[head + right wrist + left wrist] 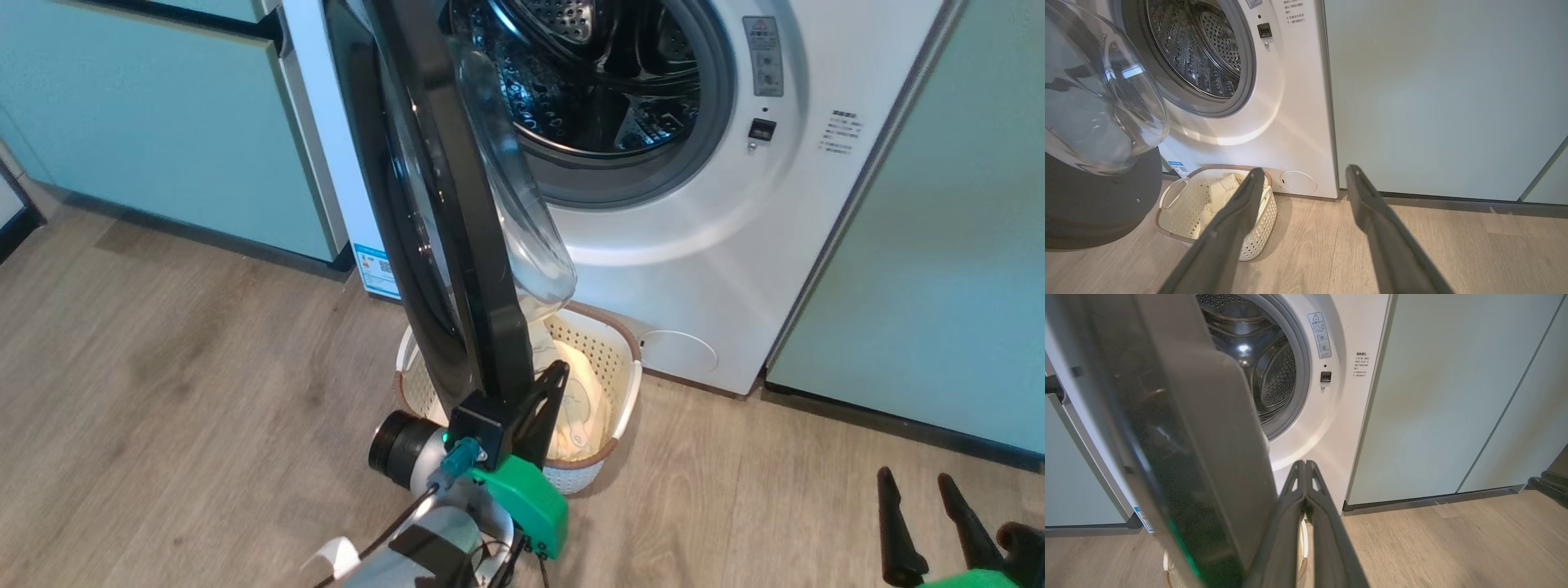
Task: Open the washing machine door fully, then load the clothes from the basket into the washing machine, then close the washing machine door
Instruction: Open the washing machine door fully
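The white washing machine (694, 245) shows its steel drum (604, 73) behind the door (482, 269), which stands partly open, its black rim edge-on to the head view. The clear glass bowl (522, 204) bulges toward the drum. My left gripper (558, 374) is shut on nothing, its fingers close along the inner side of the door's lower rim (1208, 457). Below the door, the cream basket (620, 359) holds pale yellow clothes (584, 400). My right gripper (914, 475) hangs open over the floor, right of the basket (1171, 196).
Pale teal cabinets flank the washer on the left (163, 122) and right (939, 245). A round cap (678, 351) sits at the washer's lower corner, and a blue sticker (377, 269) sits on its left edge. Wooden floor (204, 408) spreads in front.
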